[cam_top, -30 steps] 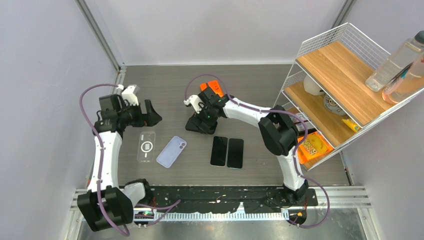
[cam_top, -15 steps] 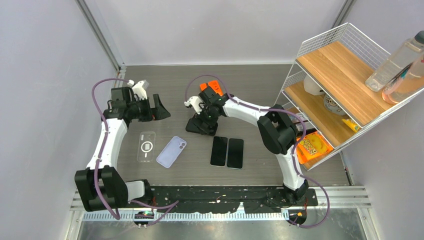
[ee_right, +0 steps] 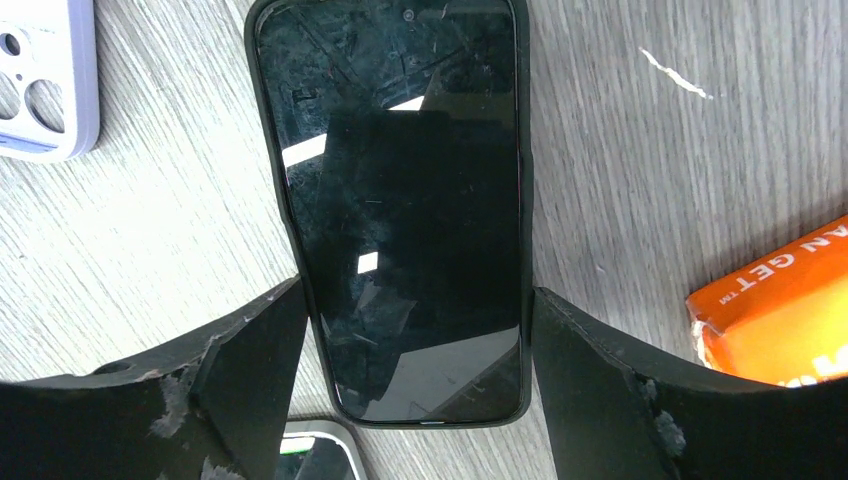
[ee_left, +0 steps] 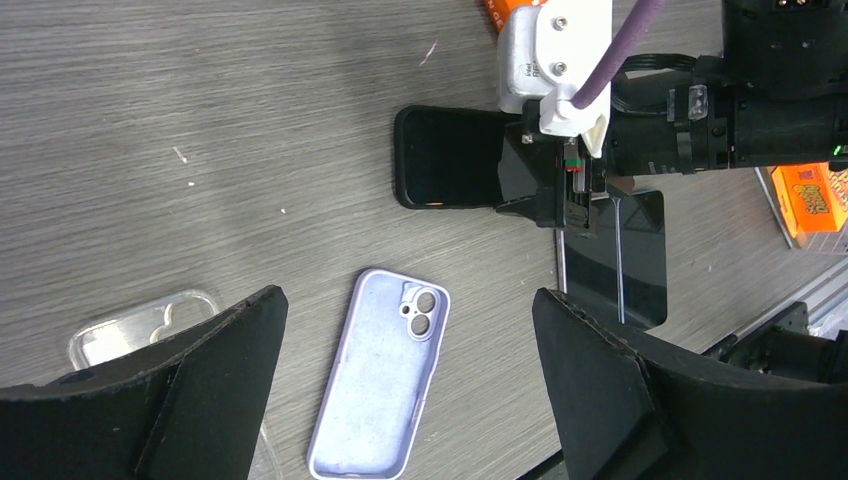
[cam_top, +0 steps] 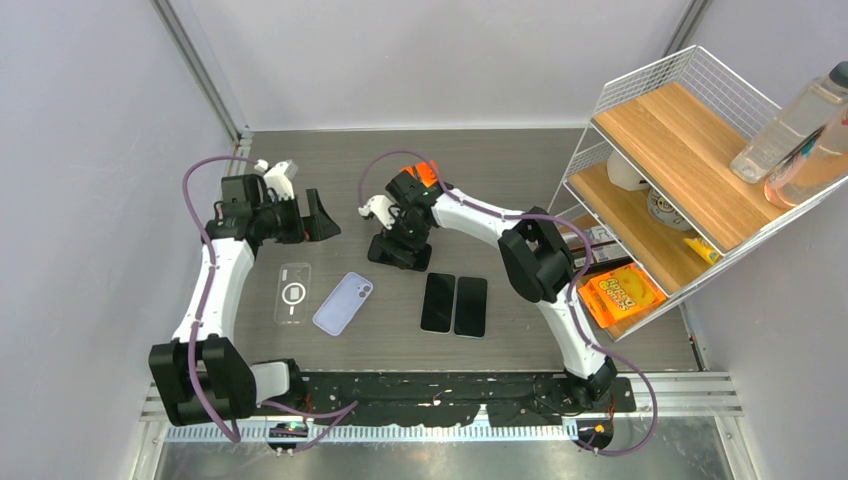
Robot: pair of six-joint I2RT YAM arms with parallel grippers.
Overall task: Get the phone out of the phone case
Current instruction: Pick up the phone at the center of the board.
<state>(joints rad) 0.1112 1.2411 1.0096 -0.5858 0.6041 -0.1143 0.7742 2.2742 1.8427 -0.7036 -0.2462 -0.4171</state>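
The phone in its black case point(ee_right: 400, 200) lies screen up on the grey table. My right gripper point(ee_right: 417, 300) is closed on the phone, its two fingers pressing on either side of the phone's lower end. In the top view the right gripper point(cam_top: 400, 245) covers most of that phone. The phone also shows in the left wrist view point(ee_left: 445, 157), partly under the right wrist. My left gripper point(cam_top: 318, 215) is open and empty, above the table to the left of the phone, looking down at it point(ee_left: 408, 300).
An empty lilac case point(cam_top: 343, 303) and a clear case point(cam_top: 292, 293) lie at front left. Two bare black phones point(cam_top: 437, 301) point(cam_top: 470, 306) lie side by side in front of the right gripper. An orange box point(cam_top: 420, 175) sits behind it. A wire shelf rack point(cam_top: 690, 150) stands on the right.
My left arm swung its gripper back and to the right, then held still. My right gripper shifted slightly left with the cased phone.
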